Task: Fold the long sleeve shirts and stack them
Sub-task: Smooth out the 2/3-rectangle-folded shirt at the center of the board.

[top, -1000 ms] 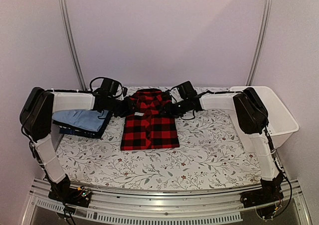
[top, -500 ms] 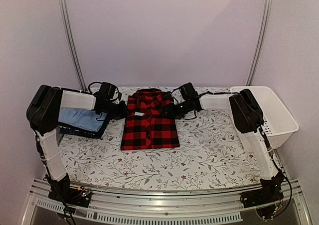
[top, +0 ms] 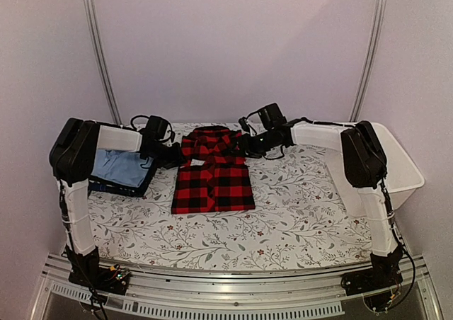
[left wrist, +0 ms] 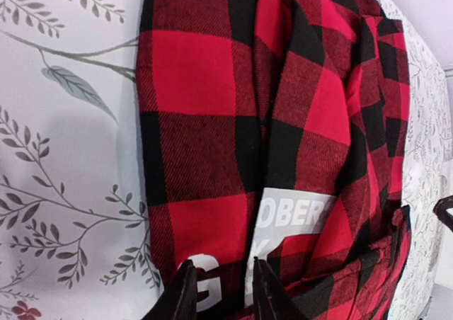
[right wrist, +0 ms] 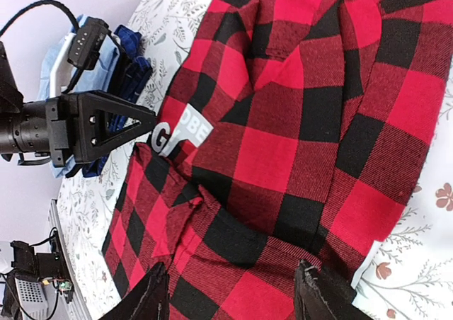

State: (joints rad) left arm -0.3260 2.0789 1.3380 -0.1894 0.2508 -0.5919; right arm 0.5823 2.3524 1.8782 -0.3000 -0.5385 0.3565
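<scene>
The red-and-black checked flannel shirt [top: 212, 178] lies folded in the middle of the table, its white lettering [left wrist: 294, 210] near the collar end. My left gripper [top: 172, 156] is at the shirt's upper left edge, its jaws a little apart just above the lettering [left wrist: 223, 292], holding nothing. My right gripper [top: 245, 144] hovers over the upper right part of the shirt, wide open and empty [right wrist: 233, 292]. The light blue collared shirt [top: 117, 167] lies folded on the dark navy garment [top: 113, 187] at the left. The left gripper also shows in the right wrist view [right wrist: 106, 125].
A white plastic basket [top: 405, 170] stands at the right edge of the table. The floral tablecloth [top: 283, 221] covers the table. The folded stack sits close under the left arm's elbow.
The left arm has drawn its elbow in. The right wrist has risen and moved back from the shirt's collar. The left gripper has moved down at the shirt's edge.
</scene>
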